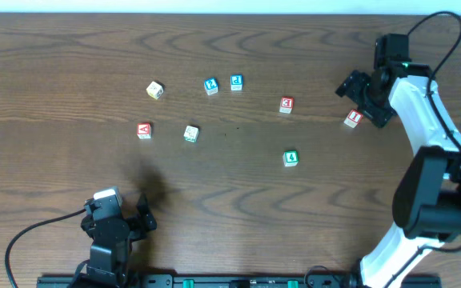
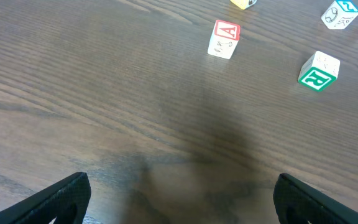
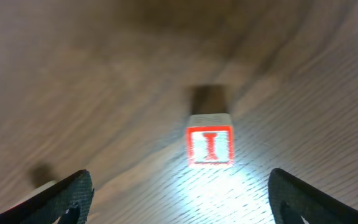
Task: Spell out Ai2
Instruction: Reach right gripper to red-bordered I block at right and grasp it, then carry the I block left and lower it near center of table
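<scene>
Near the right edge of the bench [image 1: 46,72], the right tool [image 3: 179,196] hangs with its jaws spread wide, gripping nothing. The red "I" cube [image 3: 210,144] lies on the wood just ahead of it, in line with the gap between its fingers and touching neither. At the front left, the left tool [image 2: 180,198] is likewise open and empty. The red "A" cube [image 2: 224,38] sits well ahead of it, left of centre. The blue "2" cube [image 1: 210,86] lies farther back, just beside a blue-lettered cube [image 1: 236,82]. All three task cubes stand well apart.
</scene>
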{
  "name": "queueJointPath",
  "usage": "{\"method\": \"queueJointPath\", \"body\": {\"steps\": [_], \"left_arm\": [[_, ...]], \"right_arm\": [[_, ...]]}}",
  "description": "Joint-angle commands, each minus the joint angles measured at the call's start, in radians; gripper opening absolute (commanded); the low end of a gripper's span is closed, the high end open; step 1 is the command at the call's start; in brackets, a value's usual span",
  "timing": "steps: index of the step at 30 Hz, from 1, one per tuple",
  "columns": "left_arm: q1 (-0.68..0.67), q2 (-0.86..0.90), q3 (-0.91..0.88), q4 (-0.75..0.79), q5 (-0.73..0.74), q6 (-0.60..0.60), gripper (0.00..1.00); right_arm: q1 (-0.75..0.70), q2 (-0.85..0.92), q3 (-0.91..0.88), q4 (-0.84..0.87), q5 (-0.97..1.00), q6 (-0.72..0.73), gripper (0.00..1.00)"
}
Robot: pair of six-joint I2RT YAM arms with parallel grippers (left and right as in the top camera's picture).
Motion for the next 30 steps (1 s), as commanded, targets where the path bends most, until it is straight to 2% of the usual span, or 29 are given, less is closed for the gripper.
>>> {"method": "queueJointPath", "body": {"steps": [1,6,17,27,30], "left_arm": [[0.004,-0.006,-0.008,-0.007,-0.002,-0.011,0.95],[0.004,-0.006,-0.008,-0.007,-0.002,-0.011,0.95],[0.004,-0.006,-0.008,-0.007,-0.002,-0.011,0.95],[0.004,-0.006,-0.008,-0.007,-0.002,-0.011,0.95],[0.004,-0.006,-0.008,-0.007,-0.002,-0.011,0.95]], "right_arm": [[-0.017,0.034,0.019,-0.005,-0.02,0.021,0.89],[-0.016,0.073,0.019,-0.009,-0.025,0.019,0.92],[-0.023,0.119,0.018,-0.006,-0.045,-0.014,0.81],[-0.034,0.129,0.018,-0.005,-0.039,-0.055,0.56],[-0.034,0.129,0.018,-0.005,-0.039,-0.081,0.54]]}}
